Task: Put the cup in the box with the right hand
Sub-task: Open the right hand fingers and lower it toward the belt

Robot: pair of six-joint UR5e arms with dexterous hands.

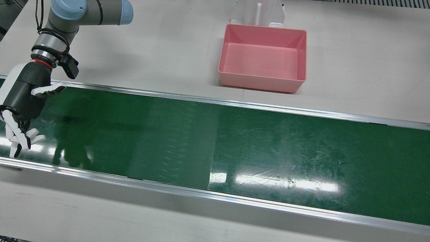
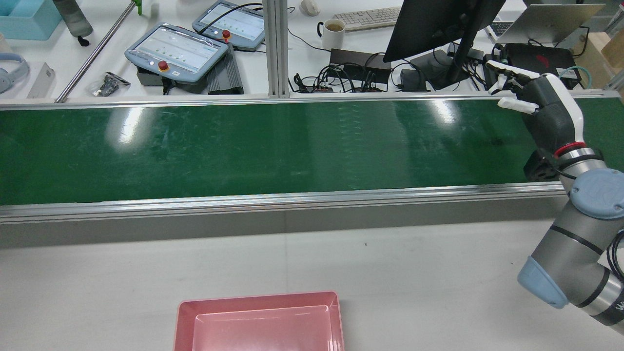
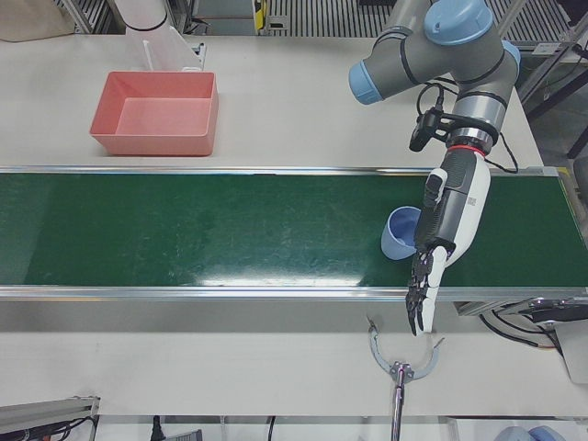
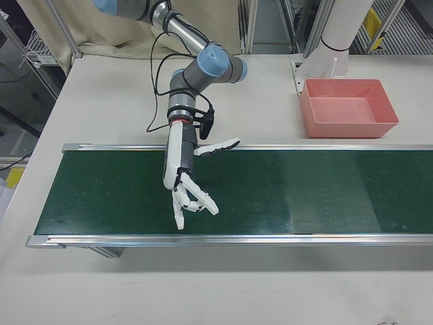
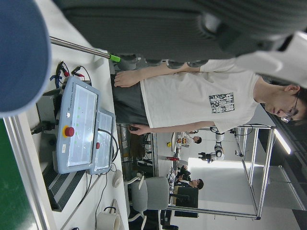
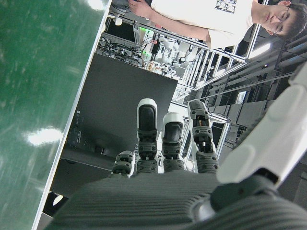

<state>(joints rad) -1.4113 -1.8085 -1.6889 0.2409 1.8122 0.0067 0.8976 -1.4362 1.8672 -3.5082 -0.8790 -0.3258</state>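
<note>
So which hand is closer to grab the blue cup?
Left. The blue cup sits on the belt right beside the left hand; the right hand is open, with no cup near it.

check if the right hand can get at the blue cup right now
Probably not yet: the right hand hovers open over one end of the belt, while the blue cup stands at the far end beside the left hand.

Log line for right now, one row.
right hand: open, above belt, holding nothing | cup: on belt beside left hand, grip unclear | box: empty, off belt
</note>
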